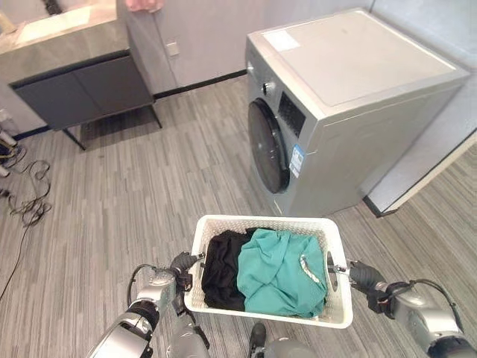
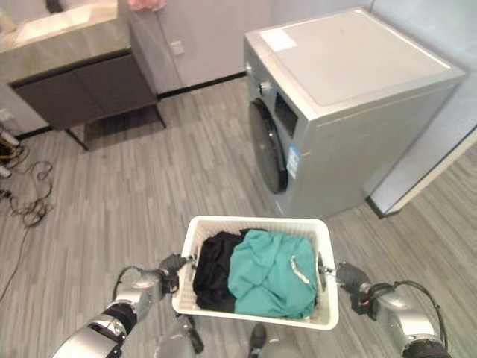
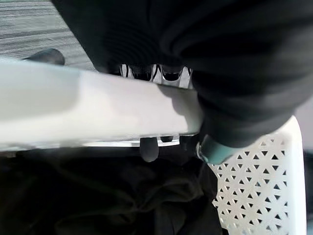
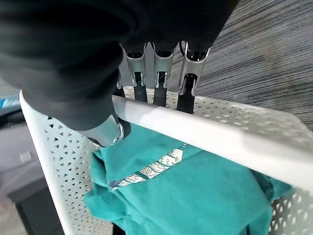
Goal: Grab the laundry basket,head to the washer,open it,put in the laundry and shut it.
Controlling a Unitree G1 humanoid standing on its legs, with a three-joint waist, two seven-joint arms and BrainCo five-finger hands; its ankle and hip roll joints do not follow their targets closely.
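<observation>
White perforated plastic basket (image 1: pixel 336 253), rectangular, carried above the striped grey floor (image 1: pixel 149 194) just short of the boxy silver washer (image 1: pixel 350 112). Inside: crumpled teal cloth (image 1: pixel 279 272) beside black cloth (image 1: pixel 223 268). Left hand (image 1: pixel 181 263) and right hand (image 1: pixel 363 276) each curl round an end rim.

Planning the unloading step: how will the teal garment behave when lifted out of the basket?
The teal garment lies crumpled in folds, so it will probably hang limp. It looks thin, likely light. It overlaps the black clothing and might drag it along.
</observation>
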